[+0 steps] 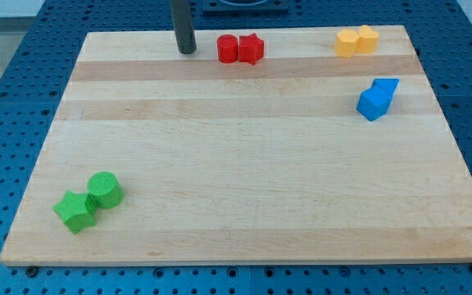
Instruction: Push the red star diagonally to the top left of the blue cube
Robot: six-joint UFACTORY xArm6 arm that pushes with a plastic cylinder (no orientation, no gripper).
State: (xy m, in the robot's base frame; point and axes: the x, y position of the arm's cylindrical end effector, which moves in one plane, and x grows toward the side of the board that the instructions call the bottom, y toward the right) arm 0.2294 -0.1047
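The red star (252, 49) lies near the view's top centre, touching a red cylinder (228, 49) on its left. Two blue blocks touch each other at the view's right: a blue triangular block and a larger blue cube (373, 104) just below-left of it. My tip (187, 51) rests on the board about 50 px left of the red cylinder, apart from it, with the cylinder between it and the star.
Two yellow blocks (356, 40) touch each other at the top right. A green star (75, 211) and a green cylinder (104, 190) touch at the bottom left. The wooden board (244, 172) sits on a blue perforated table.
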